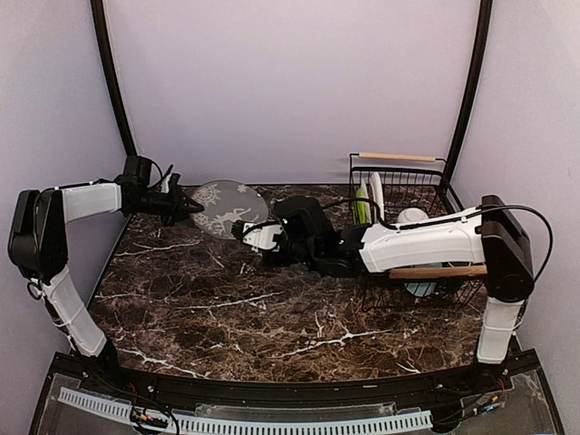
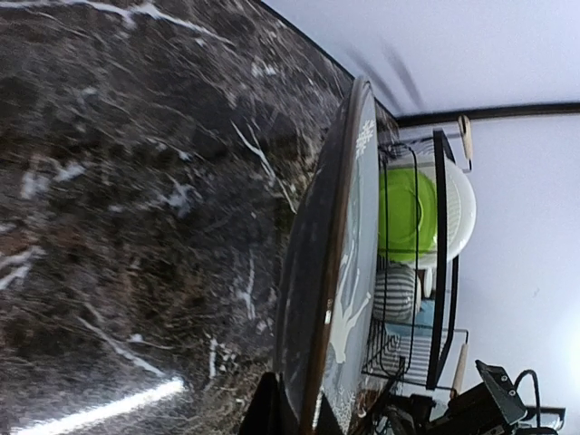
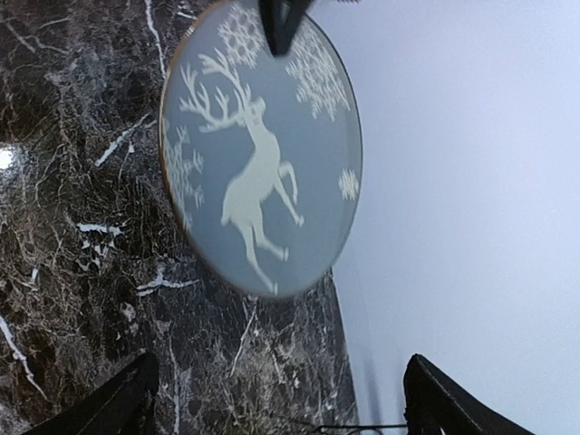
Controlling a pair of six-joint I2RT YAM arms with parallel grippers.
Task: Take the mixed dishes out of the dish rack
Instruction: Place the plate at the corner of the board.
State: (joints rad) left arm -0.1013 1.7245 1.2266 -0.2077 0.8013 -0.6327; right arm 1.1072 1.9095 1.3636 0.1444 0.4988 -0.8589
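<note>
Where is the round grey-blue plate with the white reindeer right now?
Top view: the plate is toward the far left of the dark marble table, rim pinched by the left gripper, open right gripper close beside it.

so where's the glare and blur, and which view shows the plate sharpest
right wrist: reindeer plate sharp, small glare spot on the marble table at the left edge; left wrist: same plate edge-on and soft, bright glare streak low left on the marble; top external: even light, no hard shadows.
</note>
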